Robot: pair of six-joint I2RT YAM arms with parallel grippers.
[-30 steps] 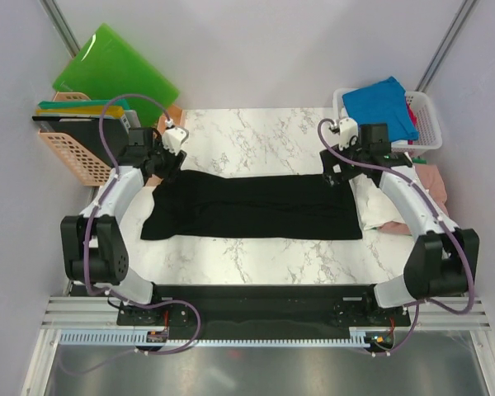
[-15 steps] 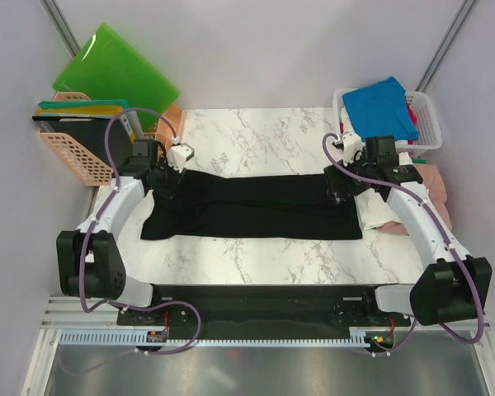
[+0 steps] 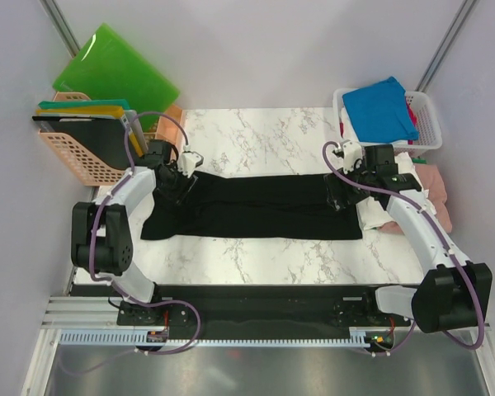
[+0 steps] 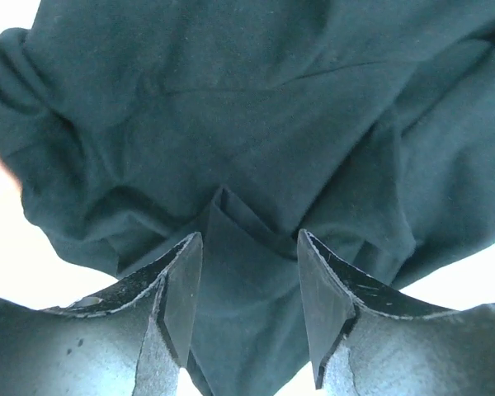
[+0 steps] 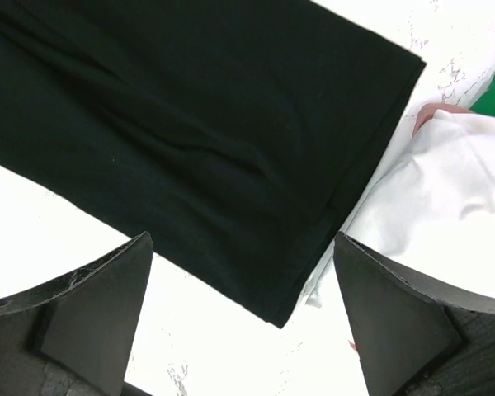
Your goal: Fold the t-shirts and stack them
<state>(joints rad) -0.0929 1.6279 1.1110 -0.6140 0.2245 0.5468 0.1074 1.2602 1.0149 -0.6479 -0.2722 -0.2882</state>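
Two pincers are mine, and each is hanging over one end of the long black cotton t-shirt point(image 3: 256, 206). It is lying as a folded band across the white marbled desk point(image 3: 256, 132), its long axis running left to right. My left pincer point(image 4: 249, 247) is sitting low over the bunched left end, jaws partly open and closing, with a raised crease of black cloth standing between them but not pinched. My right pincer point(image 5: 241, 247) is gaping wide, grasping nothing, above the band's square right edge, which is lying just beside a crumpled white cloth shirt point(image 5: 429, 190). I am judging that the next fold is turning on that left-right axis, each arm taking its nearer end.
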